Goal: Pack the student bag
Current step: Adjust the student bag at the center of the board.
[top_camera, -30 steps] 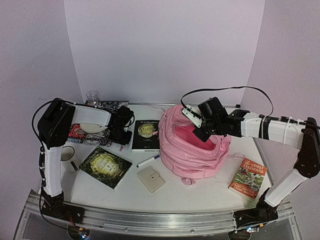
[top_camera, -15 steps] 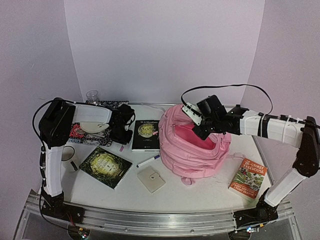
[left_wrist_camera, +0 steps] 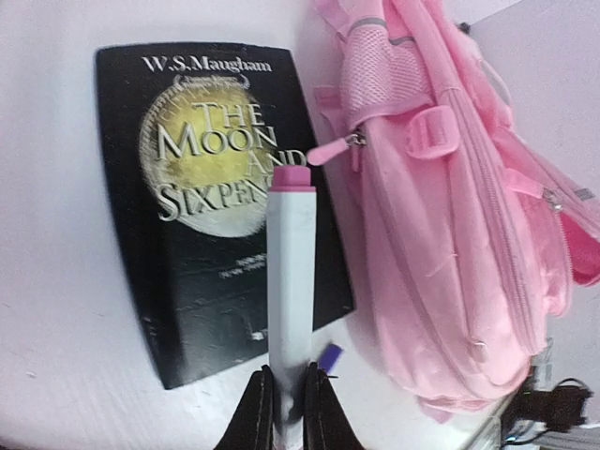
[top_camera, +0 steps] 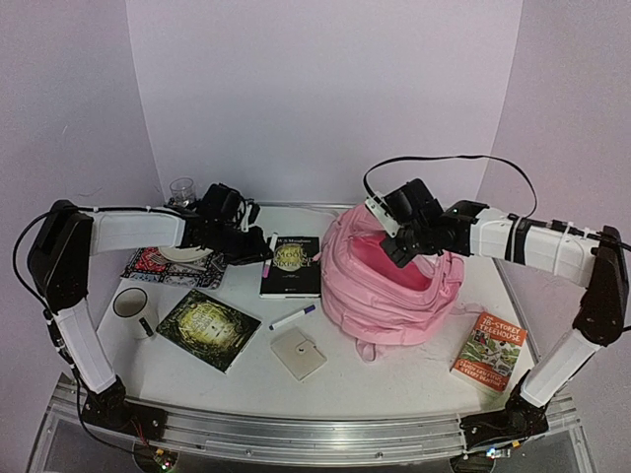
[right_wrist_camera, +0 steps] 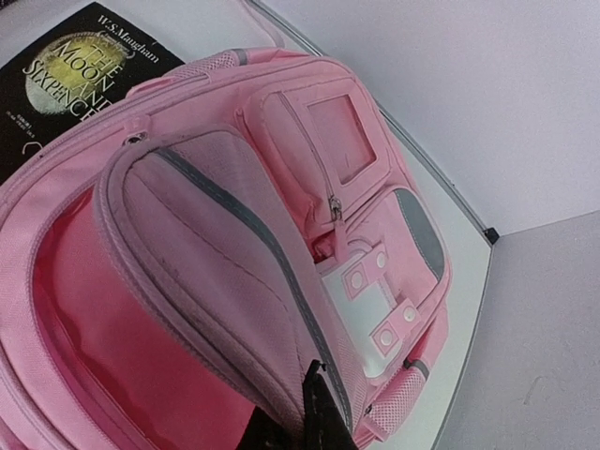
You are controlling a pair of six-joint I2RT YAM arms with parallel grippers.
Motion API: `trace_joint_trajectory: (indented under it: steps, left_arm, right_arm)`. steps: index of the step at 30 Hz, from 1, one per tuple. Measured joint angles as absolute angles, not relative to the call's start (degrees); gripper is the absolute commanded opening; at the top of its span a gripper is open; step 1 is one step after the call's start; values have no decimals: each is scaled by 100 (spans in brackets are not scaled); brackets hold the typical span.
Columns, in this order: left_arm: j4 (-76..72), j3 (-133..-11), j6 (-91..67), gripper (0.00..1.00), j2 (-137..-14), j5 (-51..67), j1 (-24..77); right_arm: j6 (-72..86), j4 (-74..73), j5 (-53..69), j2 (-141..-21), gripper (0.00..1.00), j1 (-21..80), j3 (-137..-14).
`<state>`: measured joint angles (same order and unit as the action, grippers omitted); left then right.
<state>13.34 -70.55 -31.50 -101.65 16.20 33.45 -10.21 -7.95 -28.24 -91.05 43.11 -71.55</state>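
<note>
A white table [top_camera: 394, 379] is standing against pale lilac walls, with both arms reaching out over it. The left pincer [left_wrist_camera: 286, 412] is clamping the lower end of a white marker [left_wrist_camera: 292, 281], its fingers pressing on either side of the barrel and the pink cap pointing away from the fingertips. Directly beneath this pincer and the marker, a black book [left_wrist_camera: 187, 234] titled "The Moon and Sixpence" is lying flat on the table. To the right of the pincer's tips, the student bag [left_wrist_camera: 450, 216] is slumping on its side, a pink zip pull hanging towards the book.

The right pincer [right_wrist_camera: 314, 412] is pinching together on the grey-piped edge of the bag's front flap and is lifting it, so the main compartment is gaping beneath and to the left of the fingers, its bright pink lining showing. Beyond the fingertips, the bag's zipped front pockets are facing upward.

In the overhead view, a second marker [top_camera: 293, 317] is lying on the table nearer the arm bases than the left pincer, between a green book [top_camera: 208, 328] and the bag. An orange book [top_camera: 489, 350] is lying well to the near side of the right pincer, beside the bag.
</note>
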Motion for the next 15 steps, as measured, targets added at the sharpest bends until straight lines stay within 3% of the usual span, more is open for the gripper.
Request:
trace_joint_trajectory:
  steps: [6, 15]
  left_arm:
    - [257, -6475, -4258, 0, -10044, 2293, 3633]
    - [-478, -6851, -5138, 0, -10047, 2639, 4659]
  right_arm:
    - [-421, -1189, -3018, -9278, 0, 4380, -7544]
    - [426, -1895, -3281, -9519, 0, 4490, -8171]
